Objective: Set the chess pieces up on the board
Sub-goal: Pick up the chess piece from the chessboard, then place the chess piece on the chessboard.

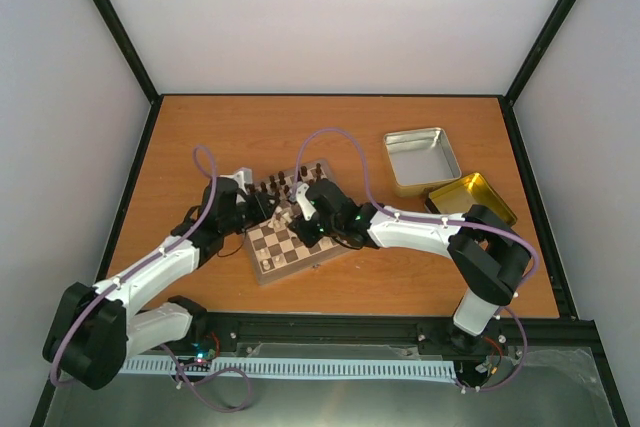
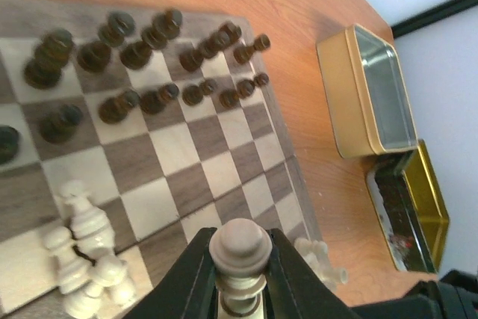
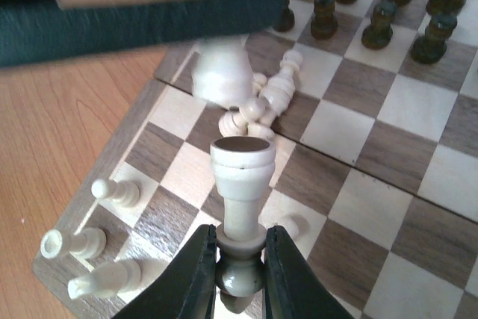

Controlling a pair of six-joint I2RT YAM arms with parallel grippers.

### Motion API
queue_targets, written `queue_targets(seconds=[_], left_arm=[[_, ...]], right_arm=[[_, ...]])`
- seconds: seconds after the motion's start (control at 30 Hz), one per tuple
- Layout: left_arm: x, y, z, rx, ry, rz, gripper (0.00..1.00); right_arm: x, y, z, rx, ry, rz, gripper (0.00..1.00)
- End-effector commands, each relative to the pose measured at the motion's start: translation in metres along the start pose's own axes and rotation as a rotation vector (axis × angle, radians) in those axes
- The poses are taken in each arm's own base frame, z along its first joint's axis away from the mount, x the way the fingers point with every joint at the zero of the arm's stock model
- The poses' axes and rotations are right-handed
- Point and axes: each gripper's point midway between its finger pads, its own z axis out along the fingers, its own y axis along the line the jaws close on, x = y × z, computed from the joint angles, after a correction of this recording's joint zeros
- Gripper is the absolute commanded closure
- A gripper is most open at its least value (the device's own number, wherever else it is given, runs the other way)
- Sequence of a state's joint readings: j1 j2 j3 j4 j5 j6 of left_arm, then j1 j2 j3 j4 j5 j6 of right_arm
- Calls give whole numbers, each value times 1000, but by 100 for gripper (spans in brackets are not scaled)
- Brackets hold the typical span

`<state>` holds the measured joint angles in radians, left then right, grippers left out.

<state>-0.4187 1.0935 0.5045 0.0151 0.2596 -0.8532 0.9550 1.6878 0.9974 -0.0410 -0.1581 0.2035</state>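
Note:
The board lies mid-table, with dark chessmen standing along its far rows. My left gripper is shut on a cream chess piece and holds it above the board's edge. My right gripper is shut on the neck of another cream piece, base up, above the board. Loose cream pieces lie in a heap on the board, and others lie near its corner. In the top view both grippers hover over the board.
An open silver tin and its gold lid sit to the right of the board; both show in the left wrist view. A few cream pieces lie on the board near its edge. The left arm crosses the top of the right wrist view.

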Motion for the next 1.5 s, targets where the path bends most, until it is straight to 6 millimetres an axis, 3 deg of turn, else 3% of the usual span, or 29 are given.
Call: queue_targets(seconds=[0.0, 0.2, 0.57, 0.8, 1.03, 1.17, 1.3, 1.47], left_arm=[[-24, 2, -12, -39, -125, 66, 95], [-35, 8, -29, -88, -212, 80, 95], [-34, 7, -40, -91, -222, 75, 94], [-33, 4, -45, -77, -223, 82, 92], [-31, -6, -49, -34, -207, 89, 91], [-33, -23, -55, 23, -201, 85, 91], [-33, -44, -62, 106, -178, 61, 90], [-30, -62, -70, 188, -144, 15, 88]], right_arm=[[3, -5, 0, 24, 56, 38, 96], [8, -18, 8, 104, 137, 81, 94], [11, -29, 32, 138, 178, 134, 87], [8, -38, 23, 185, 158, 186, 64], [-16, -32, 2, 179, 73, 180, 59], [-32, -17, -13, 98, 0, 146, 55], [-45, 19, -26, -99, -85, 79, 47], [-67, 46, -44, -202, -197, 32, 38]])
